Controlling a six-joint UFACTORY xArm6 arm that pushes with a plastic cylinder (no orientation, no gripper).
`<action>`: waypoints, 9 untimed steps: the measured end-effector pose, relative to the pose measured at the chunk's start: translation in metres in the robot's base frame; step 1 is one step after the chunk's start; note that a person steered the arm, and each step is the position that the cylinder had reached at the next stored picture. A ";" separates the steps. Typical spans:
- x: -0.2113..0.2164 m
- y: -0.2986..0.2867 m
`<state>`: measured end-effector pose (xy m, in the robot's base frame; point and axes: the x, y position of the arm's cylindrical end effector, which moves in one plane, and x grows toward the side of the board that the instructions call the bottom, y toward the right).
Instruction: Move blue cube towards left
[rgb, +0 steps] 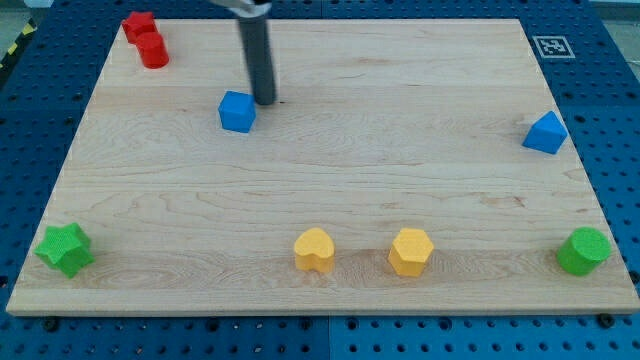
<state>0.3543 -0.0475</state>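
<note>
The blue cube (237, 111) lies on the wooden board in the upper left part of the view. My dark rod comes down from the view's top, and my tip (265, 102) stands just to the right of the cube, close to its upper right edge, touching it or nearly so.
Two red blocks (146, 40) sit together at the upper left corner. A blue wedge-like block (545, 133) is at the right. A green star (65, 249) is at the lower left, a green cylinder-like block (584, 251) at the lower right. A yellow heart (314, 250) and a yellow hexagon (410, 251) lie near the bottom edge.
</note>
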 end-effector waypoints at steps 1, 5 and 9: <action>0.037 0.047; 0.034 -0.055; 0.026 -0.048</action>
<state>0.3807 -0.0951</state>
